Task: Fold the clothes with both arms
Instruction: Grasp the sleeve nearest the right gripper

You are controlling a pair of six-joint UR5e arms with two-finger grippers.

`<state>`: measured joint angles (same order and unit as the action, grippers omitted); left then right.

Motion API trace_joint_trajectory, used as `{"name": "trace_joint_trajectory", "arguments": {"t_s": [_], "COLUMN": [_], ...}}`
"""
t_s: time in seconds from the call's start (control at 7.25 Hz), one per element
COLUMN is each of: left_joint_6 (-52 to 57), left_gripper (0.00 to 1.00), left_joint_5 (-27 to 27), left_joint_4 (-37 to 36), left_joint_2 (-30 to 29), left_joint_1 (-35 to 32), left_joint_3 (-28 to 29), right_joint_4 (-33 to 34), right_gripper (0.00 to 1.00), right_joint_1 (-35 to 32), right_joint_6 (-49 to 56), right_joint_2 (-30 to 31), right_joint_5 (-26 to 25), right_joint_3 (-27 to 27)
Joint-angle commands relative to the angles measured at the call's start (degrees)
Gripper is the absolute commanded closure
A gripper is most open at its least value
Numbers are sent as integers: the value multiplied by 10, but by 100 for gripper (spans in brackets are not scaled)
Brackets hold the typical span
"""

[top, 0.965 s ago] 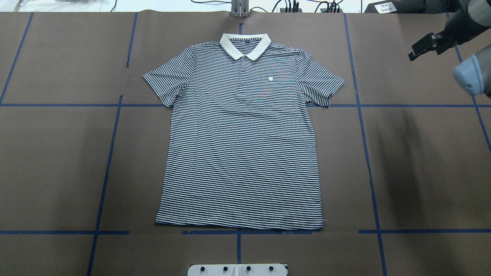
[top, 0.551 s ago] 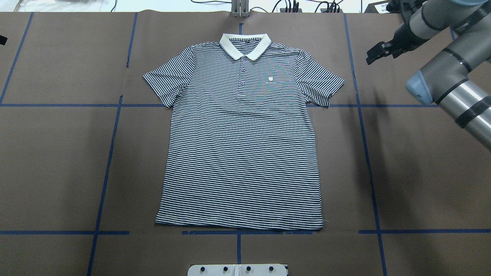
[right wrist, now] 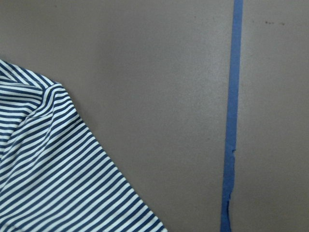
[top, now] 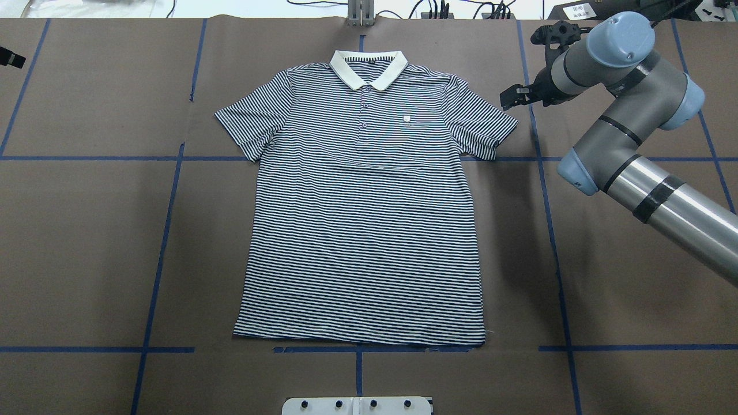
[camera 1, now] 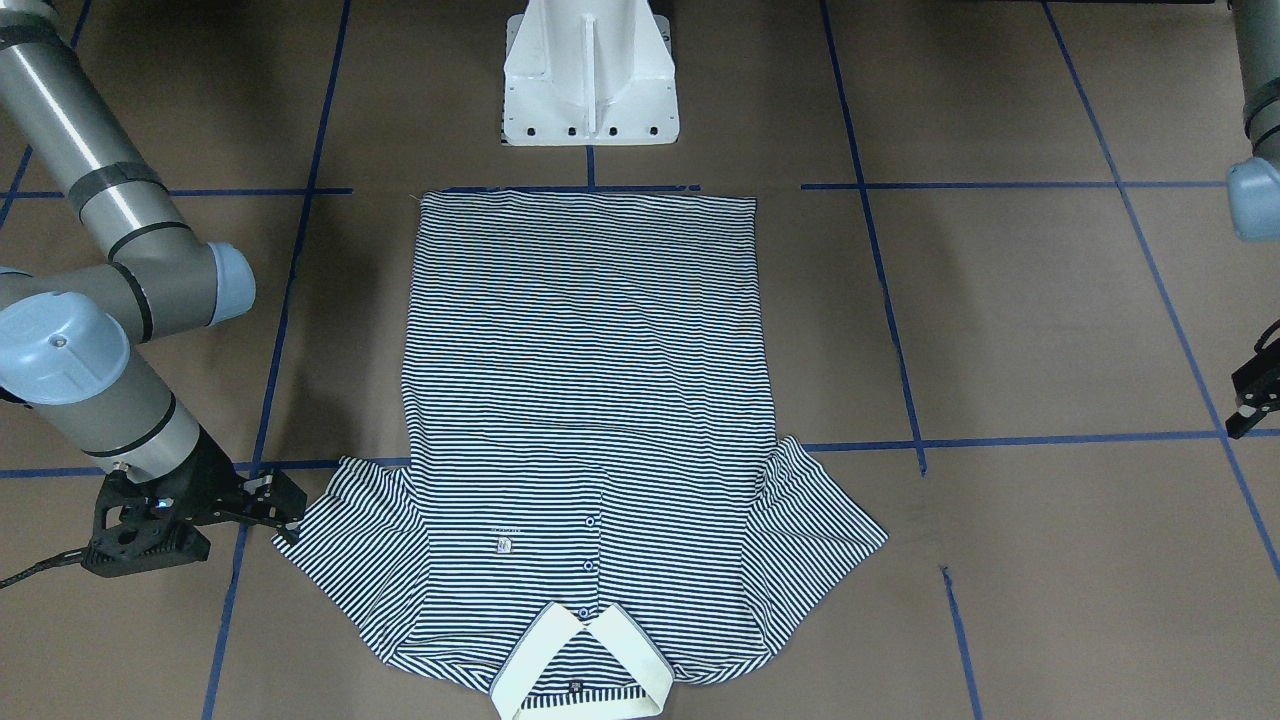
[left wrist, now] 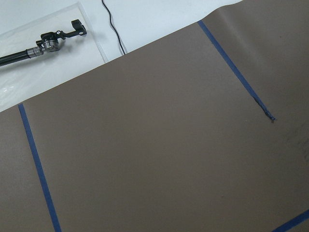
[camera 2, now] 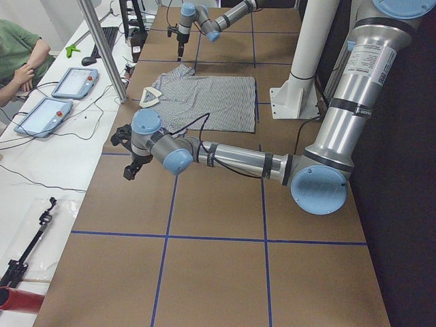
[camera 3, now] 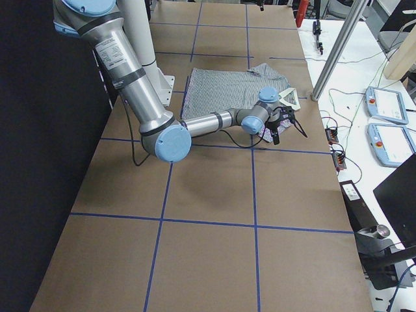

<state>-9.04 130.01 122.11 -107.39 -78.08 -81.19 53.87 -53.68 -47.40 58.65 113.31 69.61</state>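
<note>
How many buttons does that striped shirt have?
3 on the polo shirt, in a line from the collar: first button at its tips, second button, third button. Others may hide beneath.

Brown table (top: 75,253) crossed by blue tape (top: 86,158) — tablets (camera 2: 71,82) alongside.

Brown table (top: 86,230) (blue tape (top: 86,158) grid).

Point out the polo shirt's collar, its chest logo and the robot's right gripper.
collar (top: 392,69): overhead view, on the cream flap nearer the logo.
chest logo (top: 407,119): overhead view, on the small badge's middle.
right gripper (top: 509,97): overhead view, midway between its fingertips.
</note>
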Motion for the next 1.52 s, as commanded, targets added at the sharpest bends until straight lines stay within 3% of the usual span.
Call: {"name": "trace_joint_trajectory", "arguments": {"t_s": [0.0, 0.28, 0.83, 0.97, 1.24, 1.38], "left_joint_6": [-2, -1, -4, -4, -4, -4], "left_gripper": [0, 0, 0, 0, 0, 0], "left_joint_5": [0, 0, 1, 1, 1, 1], "left_joint_4": [0, 0, 0, 0, 0, 0], "left_joint_2": [0, 0, -4, -5, -5, -5], "left_joint_1": [0, 0, -1, 0, 0, 0], "left_joint_3": [0, 0, -3, -3, -3, -3], "right_joint_4": [0, -1, 1, 1, 1, 2], "right_gripper": [0, 1, 14, 25, 87, 94], "right_joint_1": [12, 20, 20, 20, 20, 20], "right_joint_6": [-4, -4, -1, -1, 0, 1], "right_joint_2": [-1, -24, -17, -18, -17, -18], "right_joint_5": [-3, -5, -4, -4, -4, -3], "right_joint_3": [-9, -40, -41, -41, -41, -41]}}
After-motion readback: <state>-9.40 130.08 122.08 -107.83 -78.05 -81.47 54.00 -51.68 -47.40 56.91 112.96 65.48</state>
